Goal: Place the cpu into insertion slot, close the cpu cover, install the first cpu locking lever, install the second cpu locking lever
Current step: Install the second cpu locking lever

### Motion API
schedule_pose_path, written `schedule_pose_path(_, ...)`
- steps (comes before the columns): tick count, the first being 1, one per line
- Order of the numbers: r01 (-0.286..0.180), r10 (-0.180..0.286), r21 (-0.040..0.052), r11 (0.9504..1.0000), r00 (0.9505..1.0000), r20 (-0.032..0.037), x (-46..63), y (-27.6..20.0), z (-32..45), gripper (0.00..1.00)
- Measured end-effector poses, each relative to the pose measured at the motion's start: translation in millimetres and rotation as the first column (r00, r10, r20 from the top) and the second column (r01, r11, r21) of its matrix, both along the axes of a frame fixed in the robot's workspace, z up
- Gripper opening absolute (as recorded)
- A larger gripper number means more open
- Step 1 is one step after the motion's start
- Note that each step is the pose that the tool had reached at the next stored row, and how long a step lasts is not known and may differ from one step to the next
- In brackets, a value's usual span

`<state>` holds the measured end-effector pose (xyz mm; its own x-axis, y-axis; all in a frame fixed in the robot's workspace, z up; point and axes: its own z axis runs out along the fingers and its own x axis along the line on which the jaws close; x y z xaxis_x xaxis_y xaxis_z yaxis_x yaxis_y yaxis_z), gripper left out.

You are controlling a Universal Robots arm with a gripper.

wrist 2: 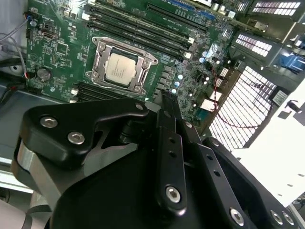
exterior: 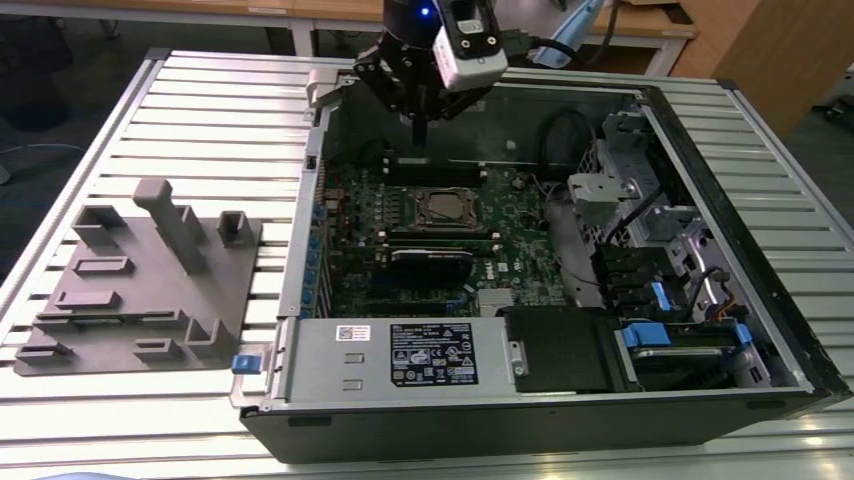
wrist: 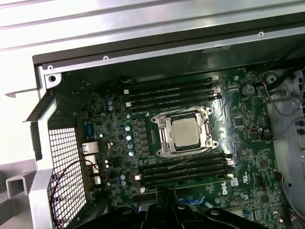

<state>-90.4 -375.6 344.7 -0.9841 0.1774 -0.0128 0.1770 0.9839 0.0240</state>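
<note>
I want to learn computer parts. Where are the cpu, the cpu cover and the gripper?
cpu (wrist: 185, 132): first wrist view, middle of its metal top.
cpu cover (wrist: 163, 138): first wrist view, frame's side bar.
gripper (exterior: 419, 133): exterior view, fingertips.

Nothing printed could be read from where I stood. A black label (exterior: 431, 354) with pale print sat on the grey power supply box (exterior: 320, 372), and a small white sticker (exterior: 354, 333) with dark bars lay just beside that label on the same box. On the green motherboard (wrist: 248, 157), beyond the power supply box, were tiny white markings (wrist: 223, 189), too small to make out.
</note>
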Motion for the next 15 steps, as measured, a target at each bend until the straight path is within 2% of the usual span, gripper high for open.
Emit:
schedule_pose_path(6,0.0,0.0,0.0004,1.0,1.0,0.0003,0.0,0.0,-2.3,0.11)
schedule_pose_path(15,0.0,0.0,0.0001,1.0,1.0,0.0001,0.0,0.0,-18.1,0.11)
